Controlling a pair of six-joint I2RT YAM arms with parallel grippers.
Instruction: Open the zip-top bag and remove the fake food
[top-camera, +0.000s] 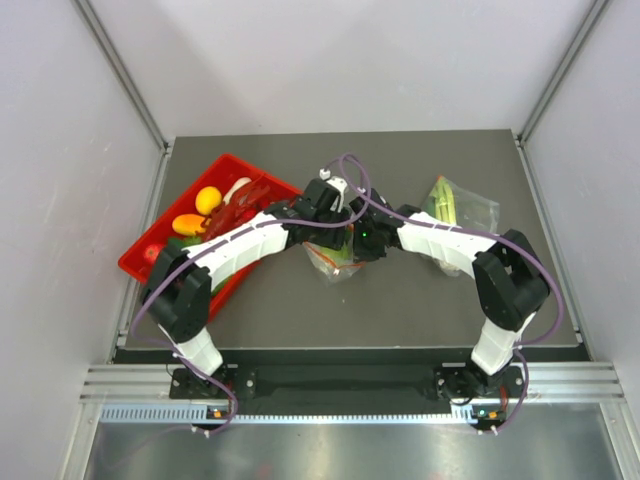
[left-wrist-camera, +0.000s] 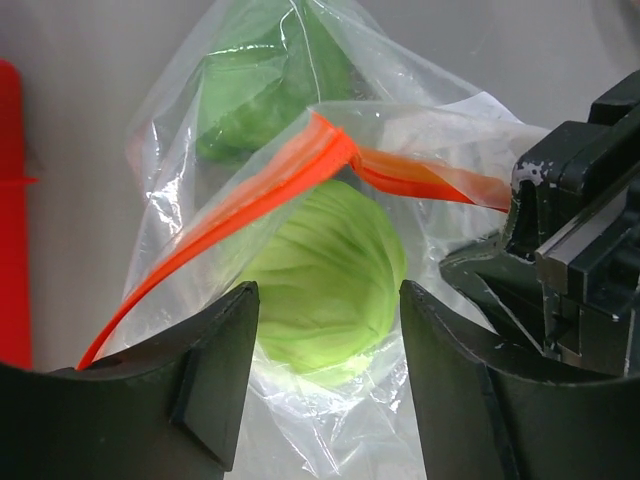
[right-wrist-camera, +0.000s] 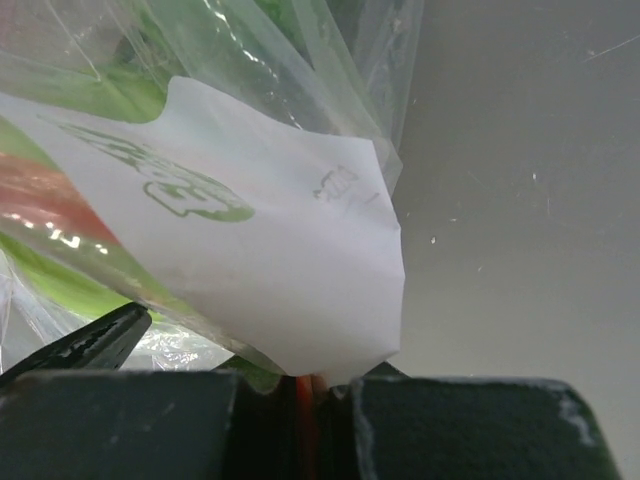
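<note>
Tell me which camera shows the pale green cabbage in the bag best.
The left wrist view: the cabbage sits centre frame, ribbed surface clear through the bag, between the left gripper's open fingers. The top view shows only a tiny green patch between the arms. The right wrist view shows blurred green behind a white label.

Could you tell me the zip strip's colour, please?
The zip strip is red-orange; left wrist view.
</note>
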